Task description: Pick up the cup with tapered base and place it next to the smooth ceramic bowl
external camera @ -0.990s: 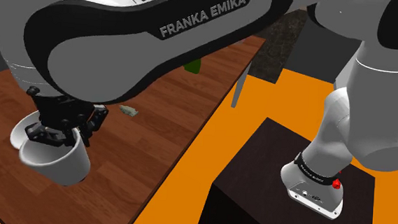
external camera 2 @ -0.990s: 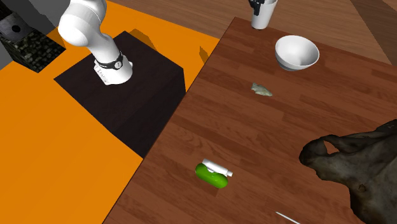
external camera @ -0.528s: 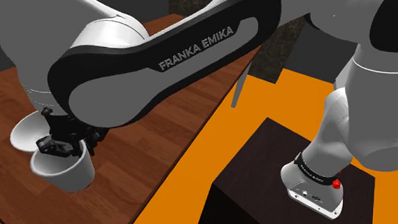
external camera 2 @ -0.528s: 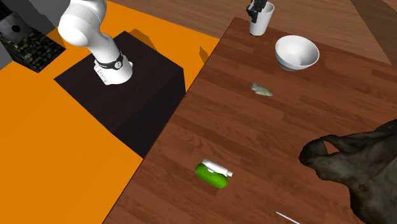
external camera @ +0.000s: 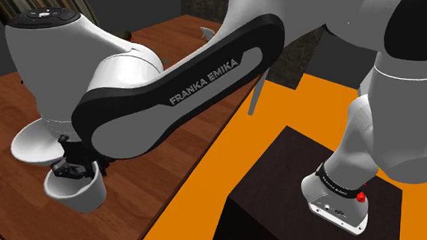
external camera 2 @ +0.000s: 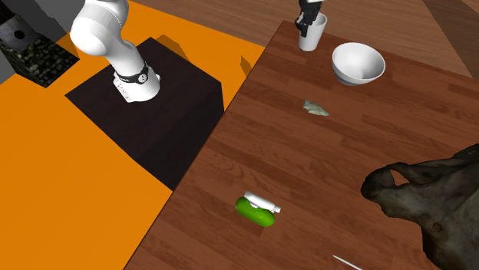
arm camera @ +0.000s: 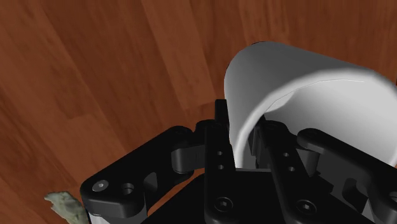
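The white cup [external camera 2: 312, 37], narrower at its base, is upright near the table's far corner, a short way to the left of the white bowl [external camera 2: 358, 63] in the second exterior view. My black gripper [external camera 2: 308, 18] comes down from above and is shut on its rim. In the wrist view the fingers [arm camera: 219, 147] pinch the cup's wall [arm camera: 305, 95], one inside and one outside. In the shoulder view the cup [external camera: 77, 192] hangs beside the bowl [external camera: 32, 140], under the gripper [external camera: 78, 165]. Whether the cup's base touches the wood I cannot tell.
The brown wooden table [external camera 2: 307, 169] also carries a small grey-green scrap [external camera 2: 315, 108], a green and white object [external camera 2: 256, 210] and a dark lumpy mass [external camera 2: 430, 203]. The black stand [external camera 2: 146, 115] sits on an orange floor beside the table edge.
The gripper has carried the cup downward and closer to the table beside the bowl. Its grip on the rim is unchanged. The arm's forearm has swung across the shoulder view.
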Tool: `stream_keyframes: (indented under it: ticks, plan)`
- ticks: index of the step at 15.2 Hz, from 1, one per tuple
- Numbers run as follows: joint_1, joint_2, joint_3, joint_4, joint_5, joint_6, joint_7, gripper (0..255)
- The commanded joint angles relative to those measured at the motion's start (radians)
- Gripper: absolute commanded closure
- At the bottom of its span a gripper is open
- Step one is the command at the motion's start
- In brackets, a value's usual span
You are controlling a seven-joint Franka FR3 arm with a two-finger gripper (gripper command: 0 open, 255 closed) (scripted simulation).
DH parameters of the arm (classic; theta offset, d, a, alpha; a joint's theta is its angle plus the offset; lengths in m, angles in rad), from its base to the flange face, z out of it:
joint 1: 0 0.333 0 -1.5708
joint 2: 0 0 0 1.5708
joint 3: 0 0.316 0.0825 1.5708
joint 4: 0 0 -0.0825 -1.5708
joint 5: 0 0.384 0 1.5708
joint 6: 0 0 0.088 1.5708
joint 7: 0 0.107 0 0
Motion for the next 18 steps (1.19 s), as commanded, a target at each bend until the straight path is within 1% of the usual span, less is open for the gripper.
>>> stream_keyframes:
  ticks: [1, 7, 8, 13, 17, 18]
  plan:
    - [0.0, 0.002, -0.001, -0.007, -0.001, 0.01, 0.001, 255]
    - [0.0, 0.002, -0.001, -0.007, -0.001, 0.01, 0.001, 255]
    - [0.0, 0.002, -0.001, -0.007, -0.001, 0.01, 0.001, 0]
    - [0.0, 0.002, -0.001, -0.007, -0.001, 0.01, 0.001, 0]
    - [-0.009, -0.066, 0.011, 0.022, 0.023, -0.084, -0.014, 0]
    - [-0.009, -0.066, 0.011, 0.022, 0.023, -0.084, -0.014, 0]
